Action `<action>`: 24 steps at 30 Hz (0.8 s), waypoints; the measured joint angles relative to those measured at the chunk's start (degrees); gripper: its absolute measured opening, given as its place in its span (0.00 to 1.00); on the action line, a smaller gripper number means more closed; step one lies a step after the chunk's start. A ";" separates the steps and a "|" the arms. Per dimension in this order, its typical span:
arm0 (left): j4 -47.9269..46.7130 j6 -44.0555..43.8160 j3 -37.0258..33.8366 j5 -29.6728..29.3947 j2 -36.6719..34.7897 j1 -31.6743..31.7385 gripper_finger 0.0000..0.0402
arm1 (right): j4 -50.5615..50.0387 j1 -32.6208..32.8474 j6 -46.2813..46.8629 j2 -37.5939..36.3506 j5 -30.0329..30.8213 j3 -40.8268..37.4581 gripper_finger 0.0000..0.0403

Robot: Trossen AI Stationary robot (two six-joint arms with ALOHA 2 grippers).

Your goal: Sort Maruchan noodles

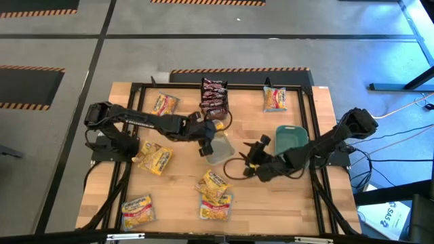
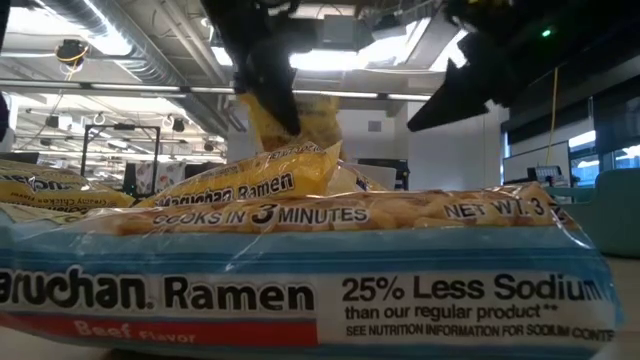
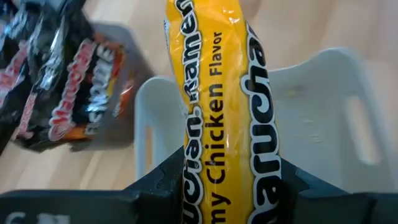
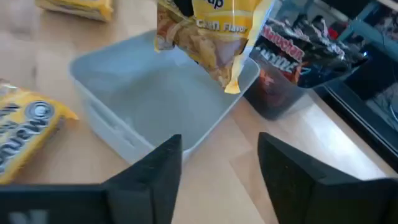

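Note:
My left gripper (image 1: 205,133) is shut on a yellow Maruchan packet (image 3: 227,93) and holds it over the clear bin (image 1: 219,150) at the table's middle. My right gripper (image 4: 219,163) stands open just to the right of that bin, facing it, with nothing between its fingers. Dark brown-red packets (image 1: 213,97) fill the dark grey bin (image 4: 281,99) behind the clear bin. Other yellow and orange-yellow packets lie flat on the table: at far left (image 1: 165,104), far right (image 1: 274,99), left (image 1: 154,158), near middle (image 1: 215,195) and near left (image 1: 137,211). My left gripper pinches the yellow packet between its two fingers (image 3: 163,184), near one end of the packet (image 3: 231,163). The fingers slant down from the table's left. The packet reaches out past the fingers, and its free end (image 4: 229,79) hangs above the clear bin, lifted clear.
A teal bin (image 1: 290,137) stands right of the clear bin, close behind my right arm. In the low view a packet (image 2: 300,270) lies right at the near edge and hides most of the table. Bare wood shows at the near right.

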 joint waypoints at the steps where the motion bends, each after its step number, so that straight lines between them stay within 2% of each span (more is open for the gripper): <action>1: -0.69 0.00 0.00 0.07 0.35 0.67 0.33 | 0.00 -1.10 -0.29 0.00 -0.70 0.00 0.44; 7: -1.43 1.09 0.16 2.17 2.96 3.90 0.33 | -0.01 -6.24 -1.49 0.67 -3.75 -0.07 0.31; 10: -5.43 3.82 -0.09 2.10 4.20 4.80 0.33 | 0.50 -6.80 -1.68 1.12 -4.76 -0.03 0.26; 12: -3.84 5.65 -0.09 1.92 5.25 5.44 0.33 | -0.10 -6.66 -1.95 1.33 -4.77 -0.11 0.24; 24: 1.13 12.95 -0.07 0.22 12.07 6.01 0.33 | 0.26 -6.63 -1.79 3.74 -5.64 -0.16 0.22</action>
